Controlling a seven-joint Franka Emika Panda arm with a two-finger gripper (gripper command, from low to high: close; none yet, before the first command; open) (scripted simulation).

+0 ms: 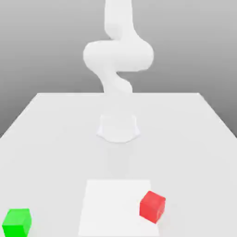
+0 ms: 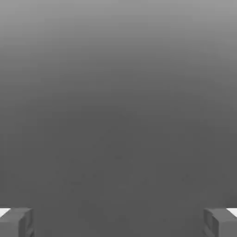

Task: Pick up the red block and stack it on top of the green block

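The red block (image 1: 152, 207) is a small cube on the white table (image 1: 51, 139), near the front edge toward the exterior view's right. Far toward the exterior view's left, at the front corner, sits the green block (image 1: 17, 222), well apart from the red one. The white arm (image 1: 118, 55) rises at the back middle of the table, away from both blocks. In the hand view my gripper (image 2: 118, 223) is open: its two grey fingertips (image 2: 16, 222) stand wide apart with nothing between them, against a plain grey background.
A paler square patch (image 1: 115, 208) marks the table's front middle, and the red block rests on its right edge. The table's side edges leave the view well behind the green block on the exterior view's left.
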